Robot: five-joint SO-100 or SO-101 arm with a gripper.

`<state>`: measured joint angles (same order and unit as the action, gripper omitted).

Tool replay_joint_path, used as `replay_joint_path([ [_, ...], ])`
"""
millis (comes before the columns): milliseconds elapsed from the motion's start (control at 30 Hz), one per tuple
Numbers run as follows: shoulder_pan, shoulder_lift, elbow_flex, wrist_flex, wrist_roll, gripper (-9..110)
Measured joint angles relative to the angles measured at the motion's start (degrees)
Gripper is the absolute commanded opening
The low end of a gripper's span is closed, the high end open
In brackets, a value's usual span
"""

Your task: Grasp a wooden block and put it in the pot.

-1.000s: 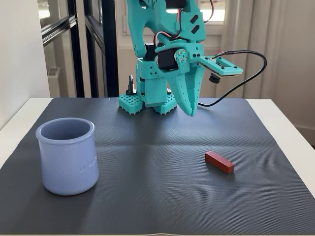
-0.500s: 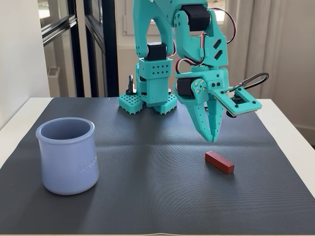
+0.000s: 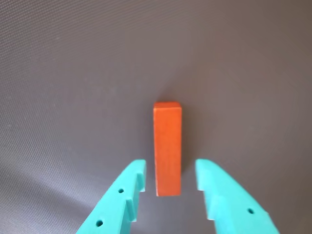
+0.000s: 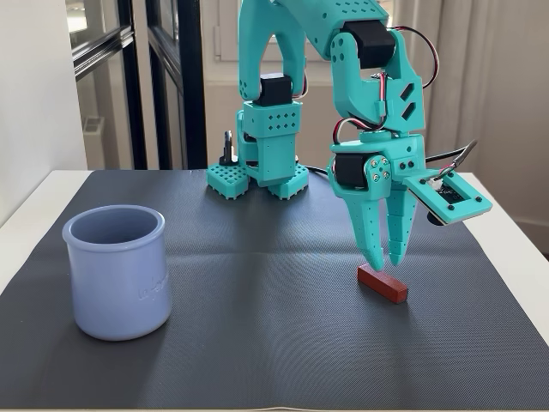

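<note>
- The pot [image 4: 115,271] is waiting far left on the bench [image 4: 274,343], well apart from everything.
- Your hand [image 3: 170,176] is hanging released, straddling the block [image 3: 167,146] at its near end; clenching there is risking a pivot.

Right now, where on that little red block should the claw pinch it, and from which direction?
Across its two long sides, at the middle of its length, coming straight down from above. The wooden block lies flat on the mat, narrow enough to fit between the open fingers already straddling it.
</note>
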<state>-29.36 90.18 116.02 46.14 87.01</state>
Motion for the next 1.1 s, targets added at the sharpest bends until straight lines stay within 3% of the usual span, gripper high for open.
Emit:
replay_joint_path([
  [1100, -0.9, -9.2, -3.7, -4.5, 4.7, 17],
])
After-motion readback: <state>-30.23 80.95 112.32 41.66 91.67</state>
